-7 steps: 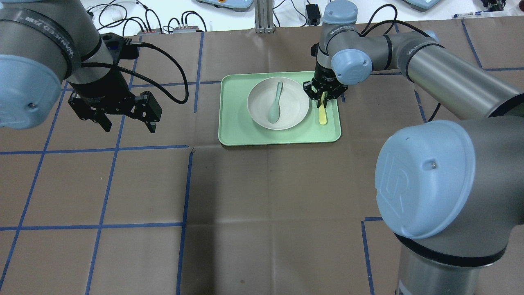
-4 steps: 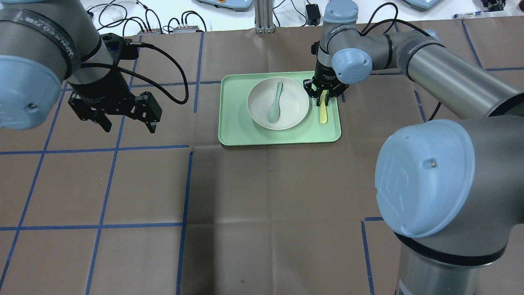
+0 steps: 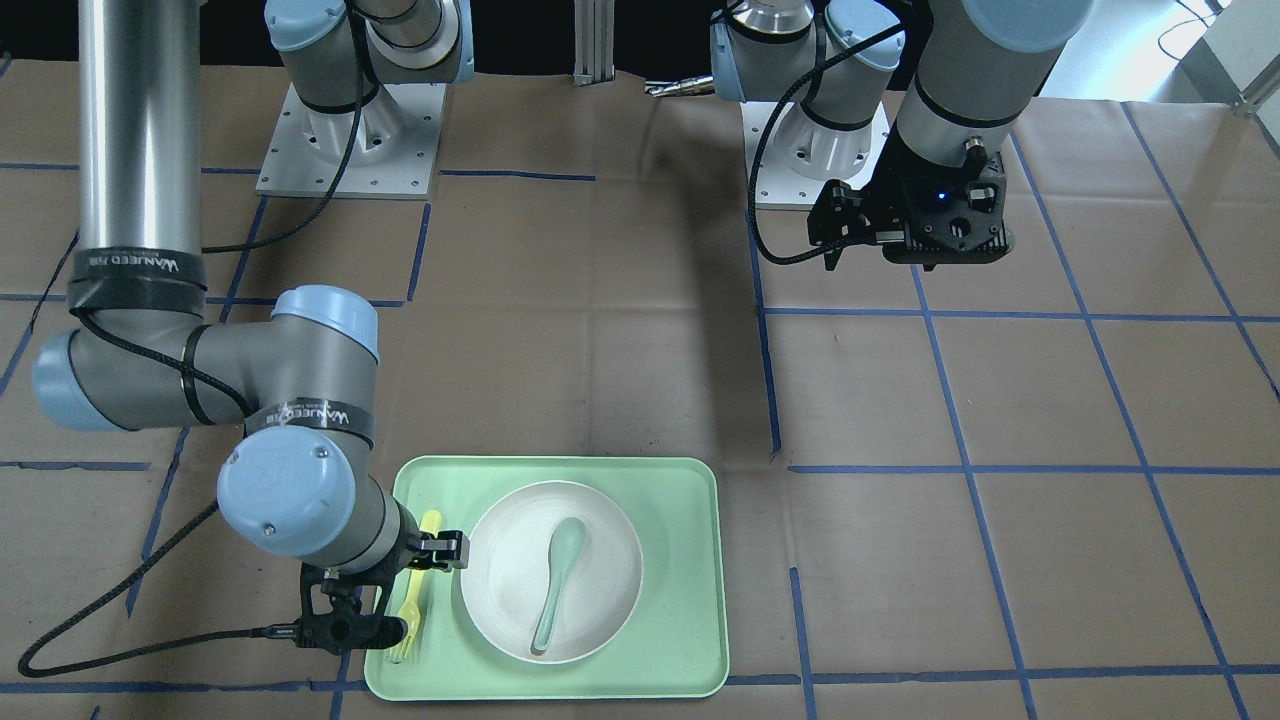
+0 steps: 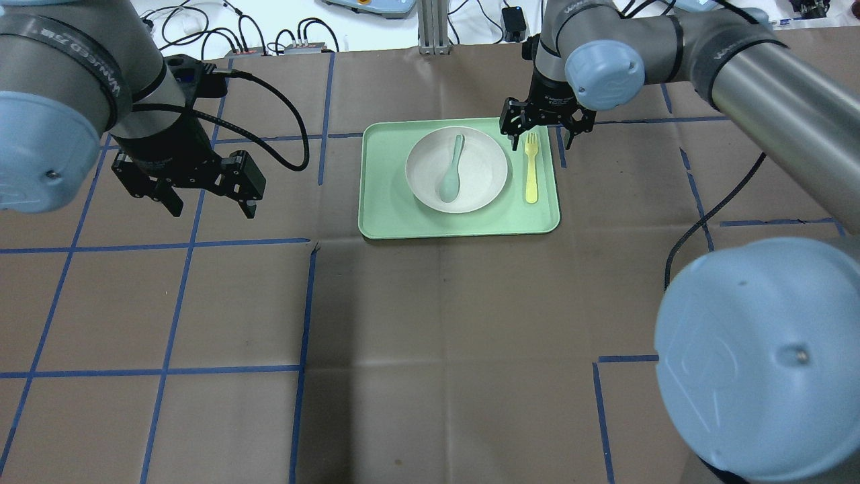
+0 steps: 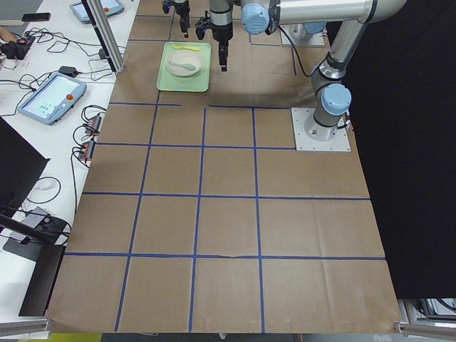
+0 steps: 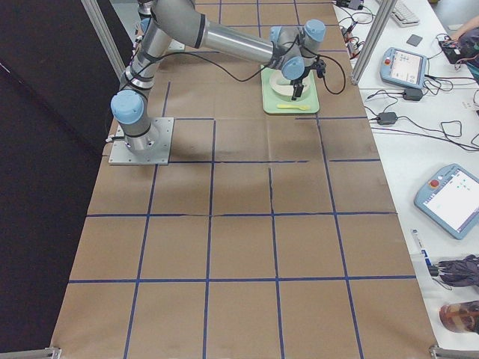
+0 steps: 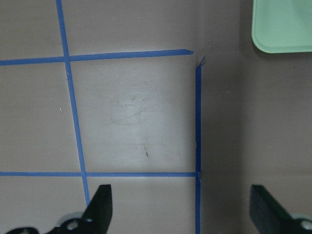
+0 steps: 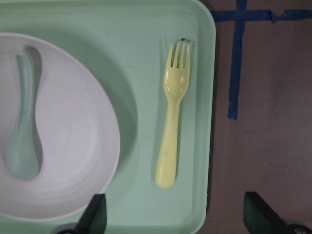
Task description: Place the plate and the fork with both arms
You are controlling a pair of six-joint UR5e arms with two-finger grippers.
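The off-white plate (image 4: 478, 176) sits in the middle of the mint-green tray (image 4: 383, 215) with a teal-grey spoon (image 4: 449, 171) in it. The pale-yellow fork (image 4: 531, 171) lies flat on the tray just right of the plate, tines toward the far edge. My right gripper (image 4: 543, 133) hovers open above the fork's tines, holding nothing. In the right wrist view the fork (image 8: 173, 122) lies free beside the plate (image 8: 73, 161), between my open fingertips (image 8: 95, 214). My left gripper (image 4: 201, 195) is open and empty over the table, well left of the tray.
Brown paper with blue tape lines (image 4: 306, 302) covers the table. The tray's corner (image 7: 282, 24) shows at the upper right of the left wrist view. Cables and devices (image 4: 282, 40) lie beyond the table's far edge. From the front, the right arm's elbow (image 3: 290, 490) hangs beside the tray.
The right gripper, which was down around the fork, has opened wide and risen toward the tray's far edge. The fork lies free on the tray. The left arm has not moved.
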